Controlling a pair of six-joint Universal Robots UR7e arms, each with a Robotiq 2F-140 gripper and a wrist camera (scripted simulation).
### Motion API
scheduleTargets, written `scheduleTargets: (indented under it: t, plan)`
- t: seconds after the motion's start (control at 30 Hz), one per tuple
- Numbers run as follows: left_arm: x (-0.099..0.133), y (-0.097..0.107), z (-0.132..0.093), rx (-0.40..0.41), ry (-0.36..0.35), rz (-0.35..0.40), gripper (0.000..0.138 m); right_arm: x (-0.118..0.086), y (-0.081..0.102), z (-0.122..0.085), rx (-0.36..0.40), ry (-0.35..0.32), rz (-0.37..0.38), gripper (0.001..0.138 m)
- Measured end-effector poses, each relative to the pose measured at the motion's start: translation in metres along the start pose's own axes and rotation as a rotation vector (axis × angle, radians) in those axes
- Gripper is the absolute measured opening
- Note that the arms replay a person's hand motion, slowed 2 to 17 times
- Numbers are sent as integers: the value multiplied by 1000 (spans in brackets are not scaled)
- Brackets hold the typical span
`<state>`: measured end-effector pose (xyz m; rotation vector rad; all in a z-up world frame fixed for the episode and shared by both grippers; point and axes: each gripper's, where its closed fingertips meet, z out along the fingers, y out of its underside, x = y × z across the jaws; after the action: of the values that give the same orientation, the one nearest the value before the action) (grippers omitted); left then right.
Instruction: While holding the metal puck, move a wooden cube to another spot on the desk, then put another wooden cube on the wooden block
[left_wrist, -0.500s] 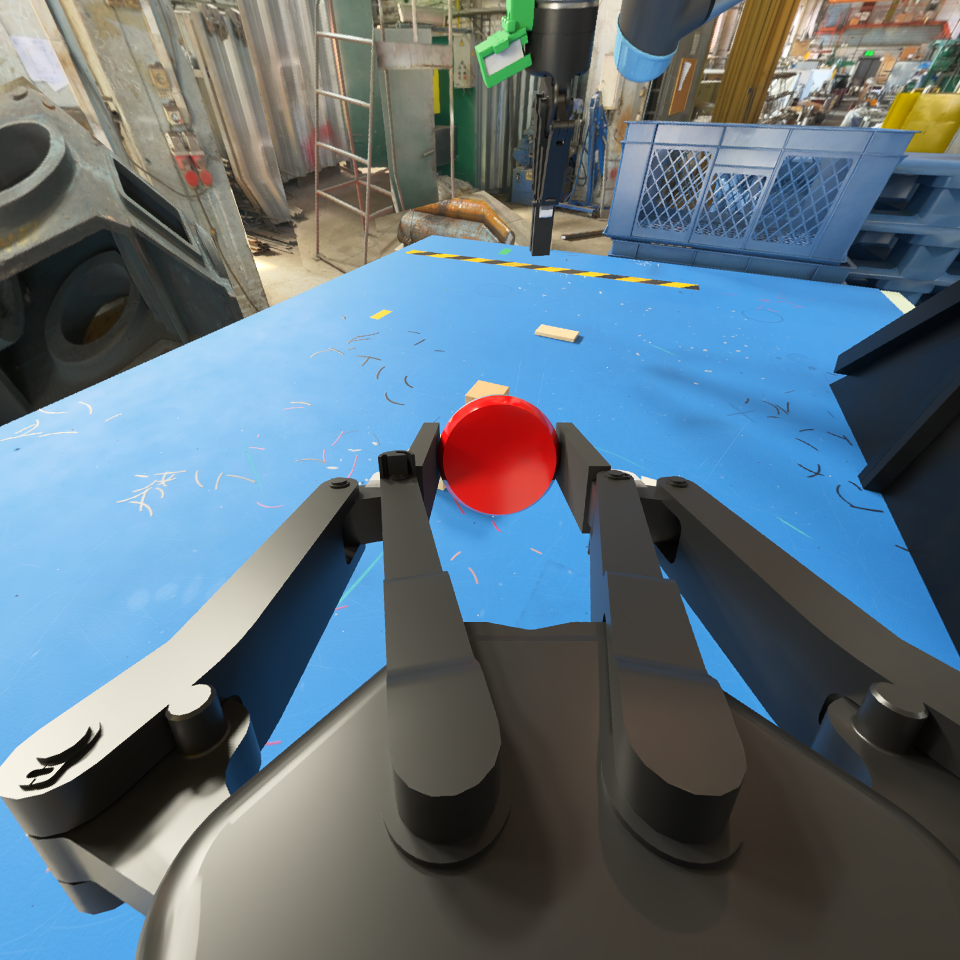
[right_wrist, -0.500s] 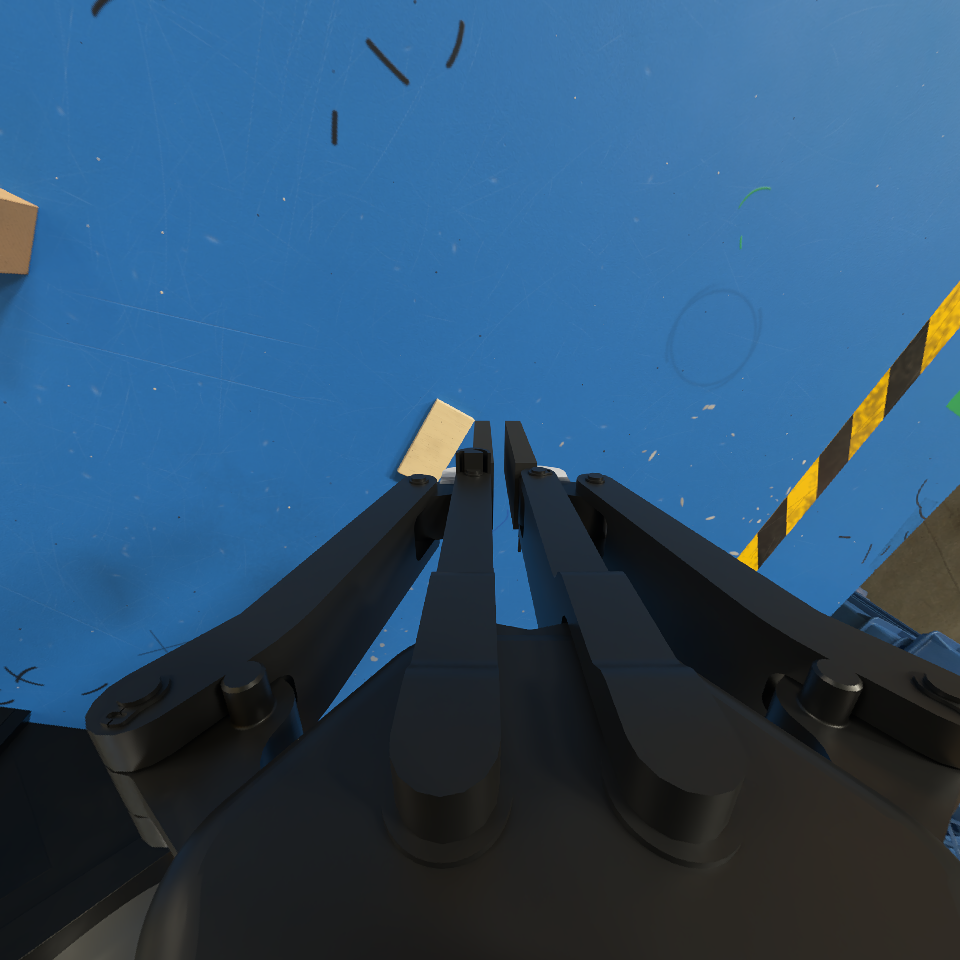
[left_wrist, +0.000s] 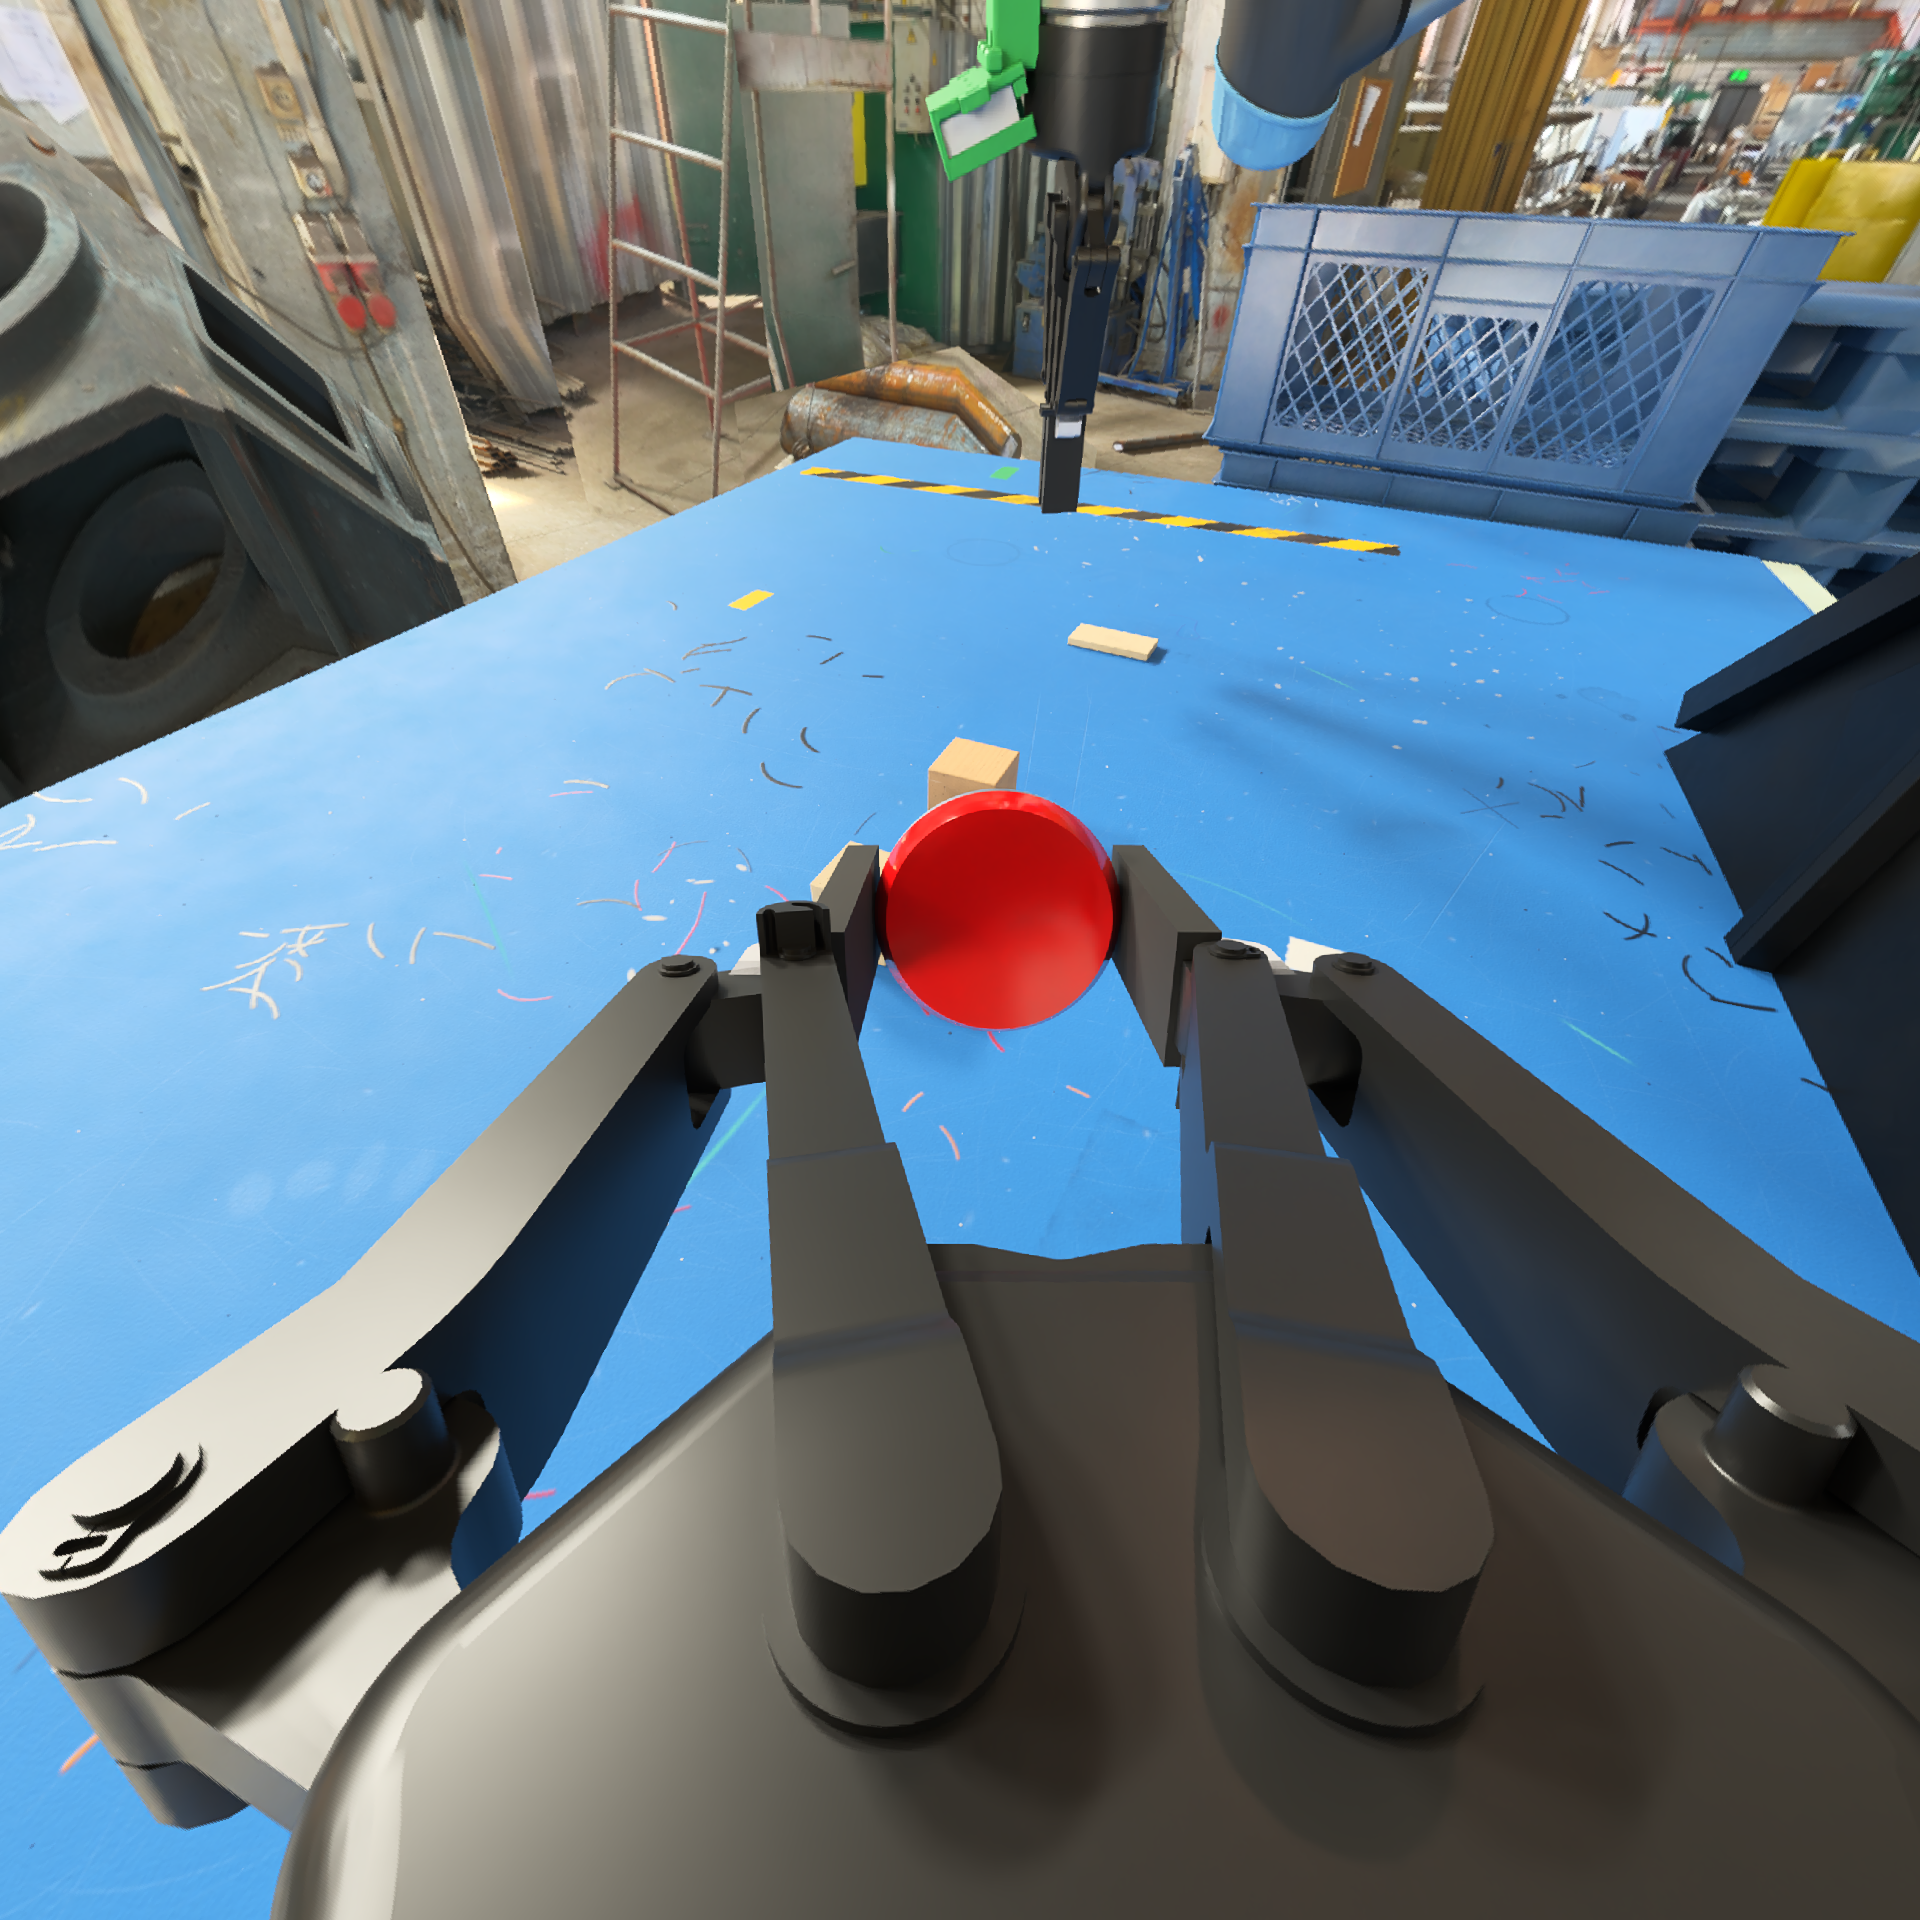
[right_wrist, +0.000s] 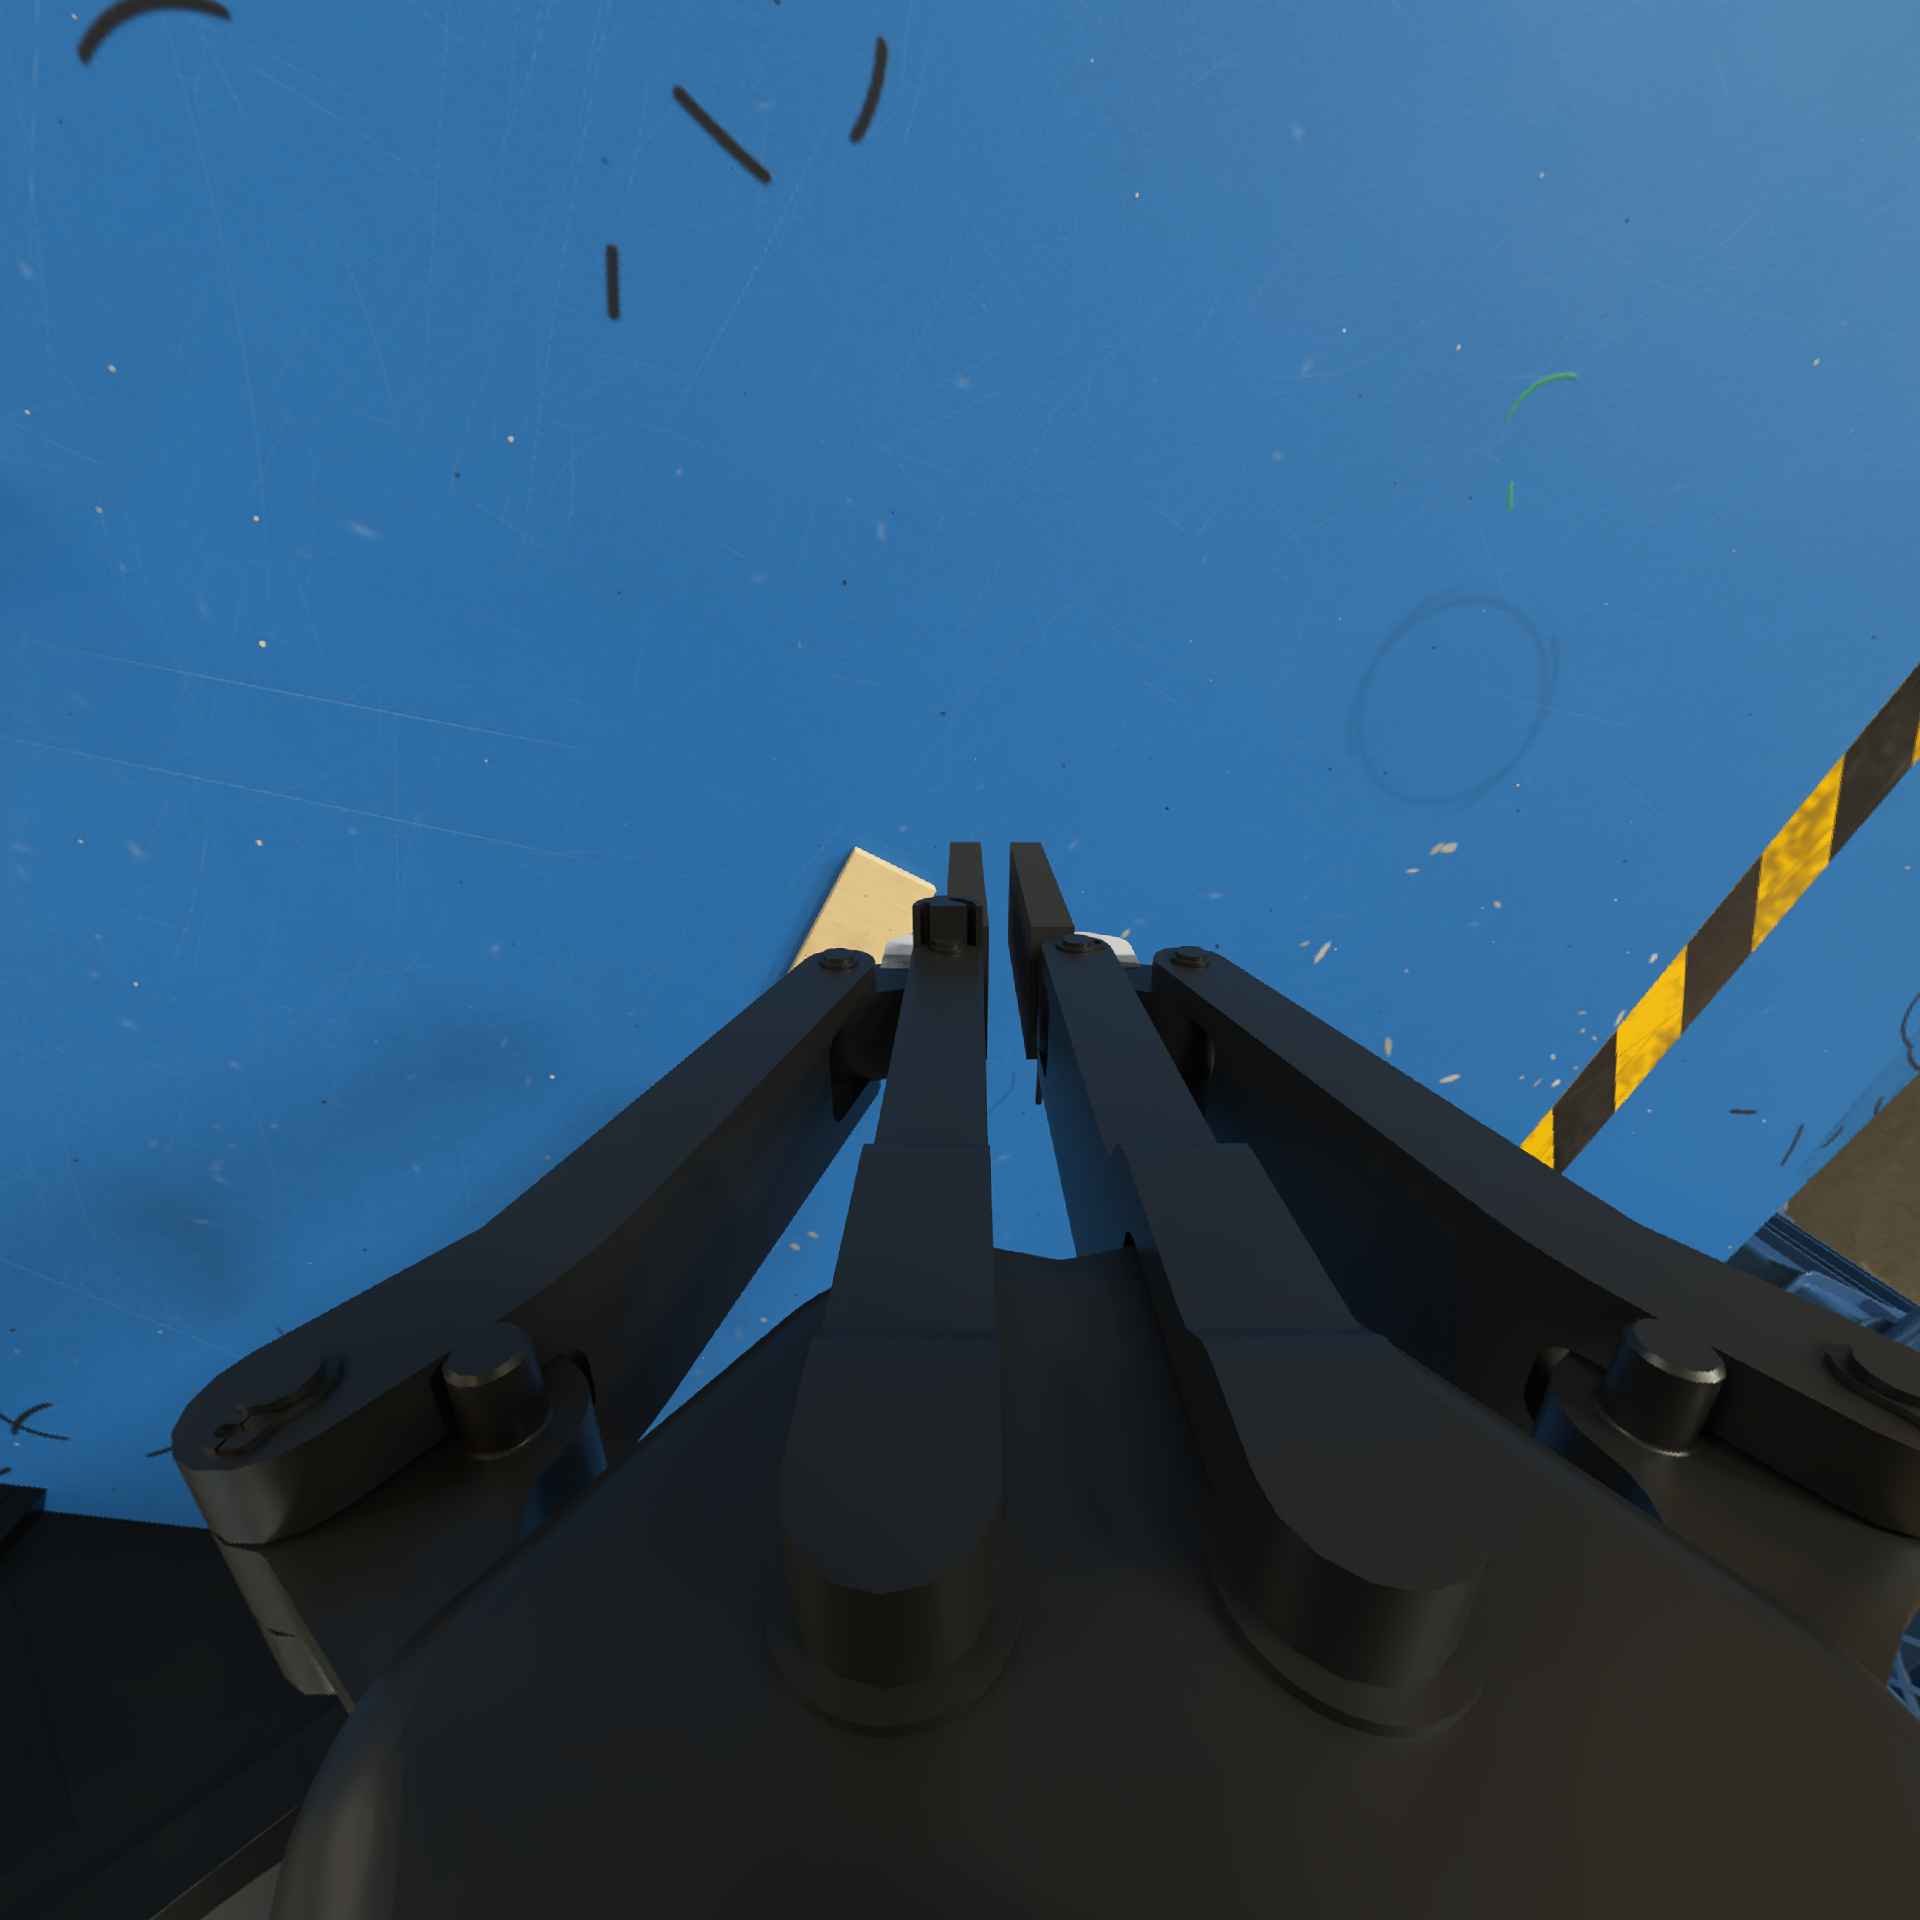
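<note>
Red metal puck (left_wrist: 997, 909), one, clamped in the left tool (left_wrist: 992, 914) at frame centre. Wooden cubes, two: one (left_wrist: 971, 771) just above the puck, one (left_wrist: 836, 875) partly hidden behind the left finger. Wooden block (left_wrist: 1112, 641), one, flat, upper centre. Right tool (right_wrist: 995, 868) empty, fingers nearly together, beside the block. Blue tabletop (left_wrist: 416, 831) wide open at left; striped tape (left_wrist: 1195, 516) marks the far edge.

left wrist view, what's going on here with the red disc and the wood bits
The left gripper is shut on the red metal puck, holding it above the blue desk. A wooden cube sits just beyond it, another peeks out beside the left finger, and a flat wooden block lies farther off. The right gripper hangs empty, nearly shut, over the desk near that block. No cube is on the block yet.
</note>
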<state>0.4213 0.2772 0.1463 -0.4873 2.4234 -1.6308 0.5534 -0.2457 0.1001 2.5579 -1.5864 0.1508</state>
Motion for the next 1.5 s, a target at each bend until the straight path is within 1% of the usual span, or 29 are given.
scheduleTargets:
  t: [0.2,0.47,0.57,0.73,0.87,1.03,1.2,1.37,1.5]
  plan:
    - [-1,3,1,-12,0,-2,59,-2,-4,7,-8,-13,-4,8]
    - [-2,3,0,-9,1,-3,59,-1,-8,13,-4,0,-5,9]
    - [-2,2,0,-8,1,-3,59,0,-10,13,13,1,1,19]
    - [-1,1,-2,-6,2,-3,59,-6,-12,7,51,-31,-10,45]
    - [0,-1,-3,-2,3,2,59,-9,-8,-1,46,-24,-18,61]
    - [3,-3,-6,2,5,11,59,-14,-1,-15,40,-7,-39,76]
    - [6,-5,-10,7,5,21,59,-20,6,-38,57,21,-60,81]
    - [10,-9,-16,18,3,32,59,-28,9,-69,104,73,-93,84]
    - [13,-12,-21,29,-2,43,59,-41,7,-98,169,111,-143,84]
